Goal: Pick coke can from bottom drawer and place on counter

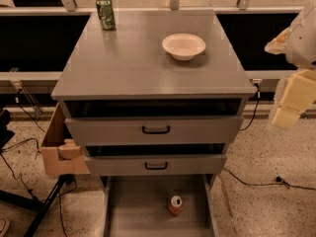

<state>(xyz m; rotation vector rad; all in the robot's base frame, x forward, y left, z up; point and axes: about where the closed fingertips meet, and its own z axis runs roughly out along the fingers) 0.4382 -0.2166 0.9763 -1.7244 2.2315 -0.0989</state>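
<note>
The pale cream gripper (287,113) is held in the air at the right edge of the view, beside the grey drawer cabinet (197,131) and touching nothing; it is open. The small red-orange coke can (175,205) with a silver top is stood upright on the floor of the pulled-out grey bottom drawer (133,216), well below and left of the gripper. On the wide grey counter (128,63), up and left of the gripper, a white bowl (183,46) is set, with a green can (105,13) farther off.
</note>
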